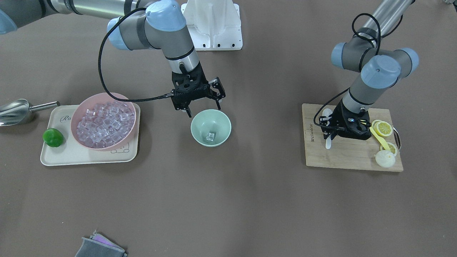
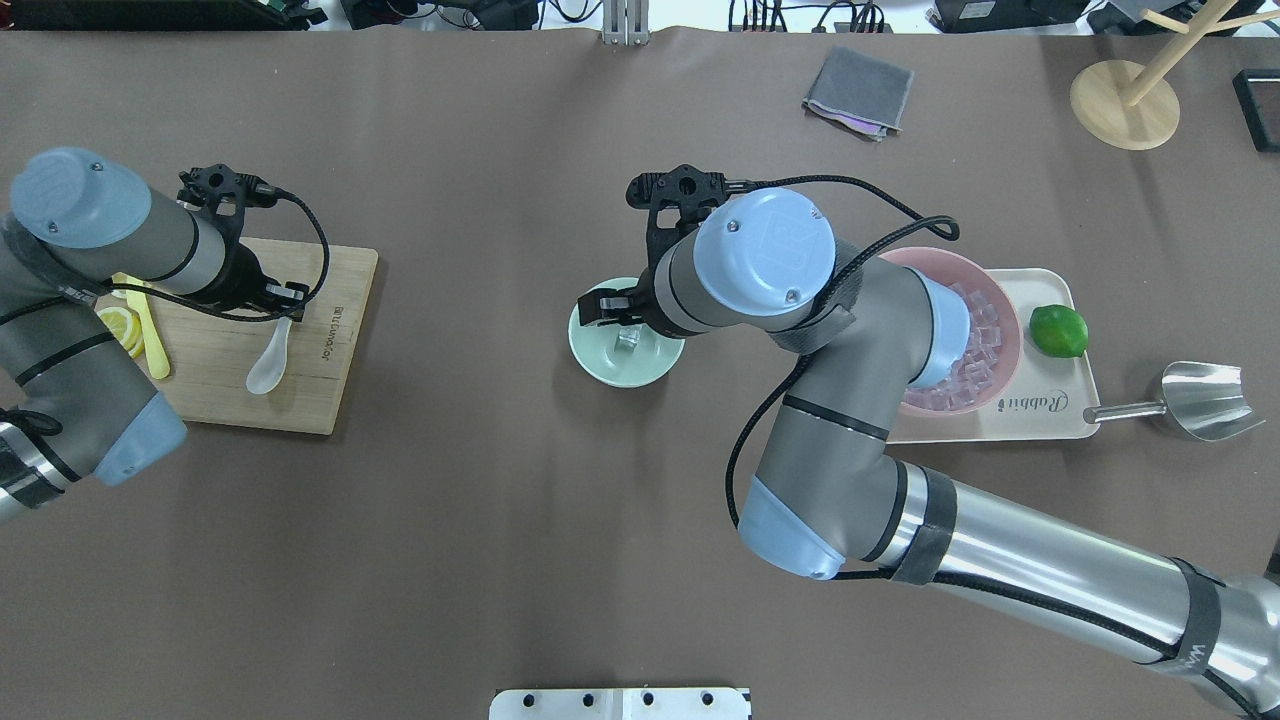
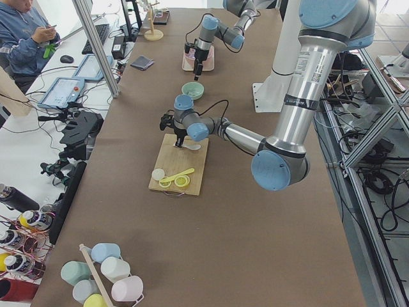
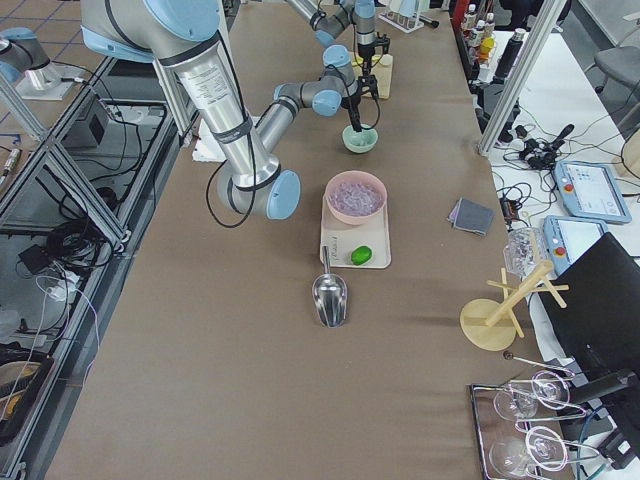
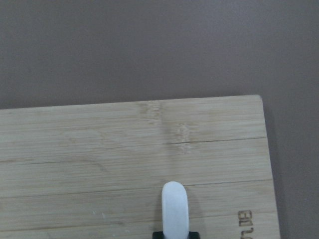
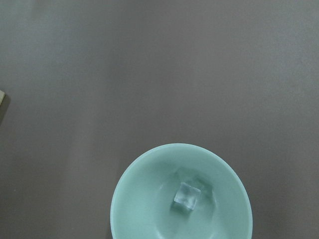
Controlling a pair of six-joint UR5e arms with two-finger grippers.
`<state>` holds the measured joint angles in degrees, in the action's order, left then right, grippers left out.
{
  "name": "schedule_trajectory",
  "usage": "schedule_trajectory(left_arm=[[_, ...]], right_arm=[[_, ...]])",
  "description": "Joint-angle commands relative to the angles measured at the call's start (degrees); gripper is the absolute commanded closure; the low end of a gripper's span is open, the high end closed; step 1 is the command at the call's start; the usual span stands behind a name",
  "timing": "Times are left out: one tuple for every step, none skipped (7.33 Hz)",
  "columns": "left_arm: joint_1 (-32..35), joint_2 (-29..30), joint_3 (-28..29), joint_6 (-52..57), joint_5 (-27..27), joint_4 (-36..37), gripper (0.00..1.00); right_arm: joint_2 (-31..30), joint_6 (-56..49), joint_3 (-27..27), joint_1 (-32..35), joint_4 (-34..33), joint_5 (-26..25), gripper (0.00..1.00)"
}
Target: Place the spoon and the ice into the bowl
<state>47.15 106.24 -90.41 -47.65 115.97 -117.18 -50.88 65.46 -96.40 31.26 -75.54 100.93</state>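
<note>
Nearest us, one grey cloth [image 1: 101, 246] lies on the bench [image 1: 250, 200]. We count one ice cube [image 1: 210, 136] inside the single mint bowl [image 1: 222, 125]. The right pincer [image 1: 203, 109] hangs over its rim, jaws wide apart. Our left pincer [image 1: 329, 136] clamps the one white spoon [image 2: 265, 368] by its handle on the board [image 1: 350, 153].

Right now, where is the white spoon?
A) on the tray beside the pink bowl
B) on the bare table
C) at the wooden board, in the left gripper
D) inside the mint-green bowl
C: the spoon is at the wooden board with the left gripper shut on its handle; the bowl holds only an ice cube.
</note>
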Motion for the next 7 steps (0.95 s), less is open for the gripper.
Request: schedule_trajectory(left_arm=[[-0.12,5.16,-2.30,-0.60,0.58,4.21,1.00],[-0.30,10.86,-3.01,-1.91,0.58,9.99,1.00],[-3.52,15.96,-2.49,-7.49,0.05,12.31,1.00],[-6.77,20.88,0.82,-11.46,-0.30,12.33,1.00],[-9.42,28.24,7.46,-13.85,-4.83,11.98,1.00],[-11.36,33.89,12.58,-16.84,-7.92,11.63,1.00],[-11.98,34.81,12.54,-17.13,-7.95,11.54,1.00]], right_arm=[[-6.74,-4.16,-5.53,6.76,-0.30,8.02,0.00],[-10.34,-9.77,-6.51,12.02,-0.30,14.41,0.00],[-13.34,-14.78,-6.79,18.16,-0.30,21.34,0.00],[-16.67,-20.66,-6.70,23.10,-0.30,25.94,0.00],[-19.75,-26.64,-6.44,26.28,-0.30,27.81,0.00],[-21.61,-29.48,-6.18,27.96,-0.30,28.70,0.00],[-22.76,-29.95,-6.26,28.59,0.04,28.97,0.00]])
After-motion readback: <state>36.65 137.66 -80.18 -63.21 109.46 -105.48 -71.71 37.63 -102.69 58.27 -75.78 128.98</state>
